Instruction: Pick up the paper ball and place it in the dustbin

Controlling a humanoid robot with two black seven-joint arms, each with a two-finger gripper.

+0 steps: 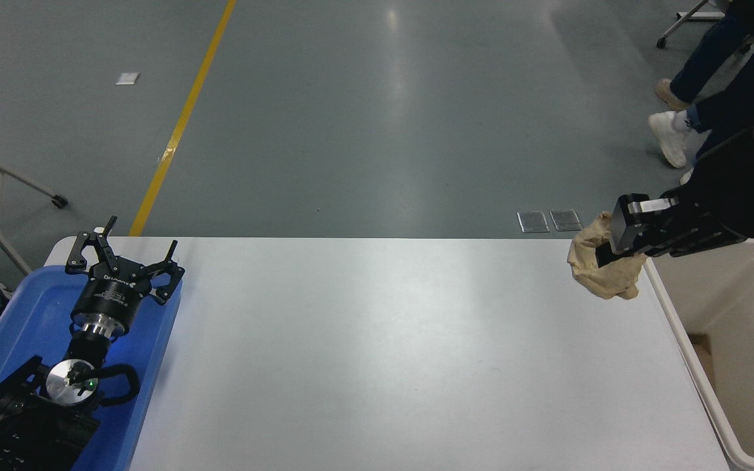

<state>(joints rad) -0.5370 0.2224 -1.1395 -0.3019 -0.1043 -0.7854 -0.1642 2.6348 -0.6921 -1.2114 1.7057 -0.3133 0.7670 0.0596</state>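
The white counter (377, 353) fills the lower middle of the view and is bare across its middle. At its right edge stands the cream dustbin (753, 340), open at the top, its near wall running alongside the counter's end. At the lower left a blue tray (17, 314) holds the parked left arm, whose left claw (125, 252) is released, its fingers splayed apart. The right arm enters from the right edge, and the right claw (619, 245) is clenched on the paper ball (603, 271), which hangs in the air above the counter's far right corner, just beside the dustbin's rim and not yet over the opening. Most of the wad droops below the fingers, so the grip appears to sit on its upper part. The tan paper looks light and soft; it probably crushes under pressure rather than slipping, though a loose fold could pull out of a shallow pinch. A hold through the thick middle of the crumple would likely be safest. A person's legs (698, 85) show on the floor beyond.
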